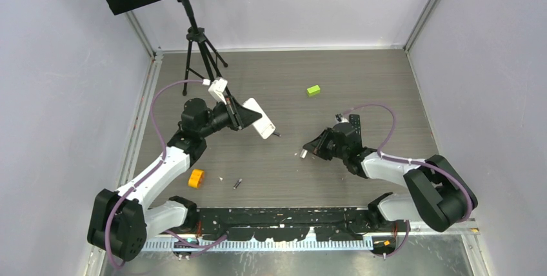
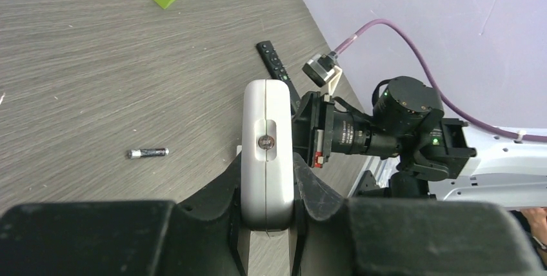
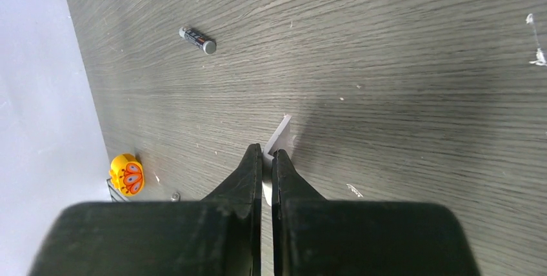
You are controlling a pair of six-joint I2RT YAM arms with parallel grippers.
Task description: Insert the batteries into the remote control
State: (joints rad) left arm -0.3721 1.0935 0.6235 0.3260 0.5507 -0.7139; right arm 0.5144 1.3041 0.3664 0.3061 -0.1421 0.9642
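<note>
My left gripper (image 1: 250, 116) is shut on a white remote control (image 1: 263, 124) and holds it raised off the table. In the left wrist view the remote (image 2: 265, 108) stands end-on between my fingers (image 2: 266, 160), with a small round metal part showing in its end slot. My right gripper (image 1: 304, 153) is low over the table, shut on a thin white plate (image 3: 282, 128) that sticks out past the fingertips (image 3: 266, 155). One dark battery (image 1: 237, 184) lies near the front. A battery (image 2: 147, 153) lies left of the remote, and one shows in the right wrist view (image 3: 197, 40).
A lime-green block (image 1: 313, 90) sits at the back centre. An orange block (image 1: 196, 178) sits near the front left. A slim black remote (image 2: 273, 62) lies by the right arm. A black tripod (image 1: 197, 50) stands at the back left. White walls enclose the table.
</note>
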